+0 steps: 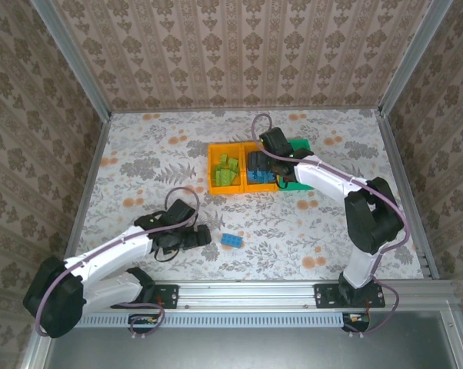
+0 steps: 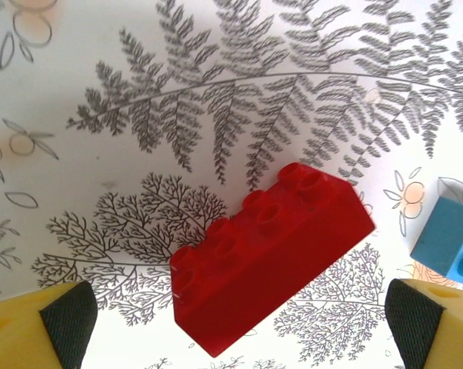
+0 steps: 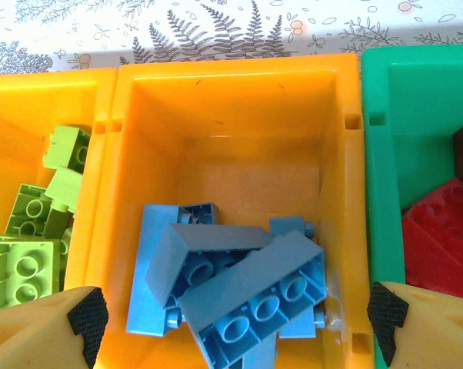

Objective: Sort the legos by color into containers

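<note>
Your left gripper [image 1: 204, 237] sits low over the floral-print surface [image 1: 139, 146] at the near left, jaws spread wide. In its wrist view the left gripper [image 2: 243, 319] has a red brick [image 2: 274, 257] lying between the two fingers [image 2: 66, 319]. The brick lies studs up and skewed across the gap, and neither pad touches it. A blue brick [image 2: 451, 242] lies just to the right of the red one, apart from it. From above you can see that blue brick [image 1: 232, 241] on the bare surface just beyond the left fingertips. Your right gripper [image 1: 261, 163] is reached out over the row of three bins at the far centre. It hangs above the middle orange bin [image 1: 248, 187], jaws apart and holding nothing. In its wrist view the right gripper [image 3: 238, 314] looks down at a slant into that middle bin [image 3: 231, 108]. Blue bricks [image 3: 239, 284] are heaped there at odd angles (some on edge, some with the hollow underside up). The left orange bin [image 3: 16, 131] holds light green bricks [image 3: 31, 231]. The green bin [image 3: 416, 100] on the right holds red bricks [image 3: 439, 238] against its near side. The three bins stand side by side, their walls touching.
</note>
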`<state>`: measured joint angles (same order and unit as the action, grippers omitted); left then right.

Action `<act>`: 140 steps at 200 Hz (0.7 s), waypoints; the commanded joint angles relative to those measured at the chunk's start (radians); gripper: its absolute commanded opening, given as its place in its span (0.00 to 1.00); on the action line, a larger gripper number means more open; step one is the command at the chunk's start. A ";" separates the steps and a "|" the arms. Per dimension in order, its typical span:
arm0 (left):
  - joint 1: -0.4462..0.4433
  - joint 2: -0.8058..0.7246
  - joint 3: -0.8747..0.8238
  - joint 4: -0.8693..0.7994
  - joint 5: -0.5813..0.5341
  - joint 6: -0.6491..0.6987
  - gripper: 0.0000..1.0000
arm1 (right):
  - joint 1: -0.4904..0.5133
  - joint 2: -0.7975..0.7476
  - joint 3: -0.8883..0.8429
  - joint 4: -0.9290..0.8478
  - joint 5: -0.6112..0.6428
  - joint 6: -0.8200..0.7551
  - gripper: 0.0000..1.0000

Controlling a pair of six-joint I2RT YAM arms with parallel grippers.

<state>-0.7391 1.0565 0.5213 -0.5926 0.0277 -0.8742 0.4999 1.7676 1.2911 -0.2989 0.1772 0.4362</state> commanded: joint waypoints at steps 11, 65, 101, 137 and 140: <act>-0.008 0.011 0.022 -0.041 -0.061 0.139 0.92 | -0.004 -0.047 -0.031 0.004 0.035 -0.031 0.92; -0.013 0.094 0.054 -0.070 -0.127 0.248 0.81 | -0.006 -0.062 -0.037 -0.012 0.066 -0.037 0.93; -0.013 0.144 0.072 -0.014 -0.108 0.294 0.69 | -0.016 -0.118 -0.069 0.005 0.074 -0.024 0.94; -0.014 0.220 0.097 0.031 -0.083 0.316 0.55 | -0.034 -0.192 -0.102 0.005 0.079 -0.015 0.94; -0.014 0.224 0.098 0.036 -0.079 0.317 0.53 | -0.036 -0.199 -0.106 0.004 0.077 -0.014 0.94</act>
<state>-0.7460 1.2446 0.5850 -0.5900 -0.0673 -0.5964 0.4797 1.6390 1.2152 -0.2943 0.2279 0.4183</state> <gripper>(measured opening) 0.571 0.937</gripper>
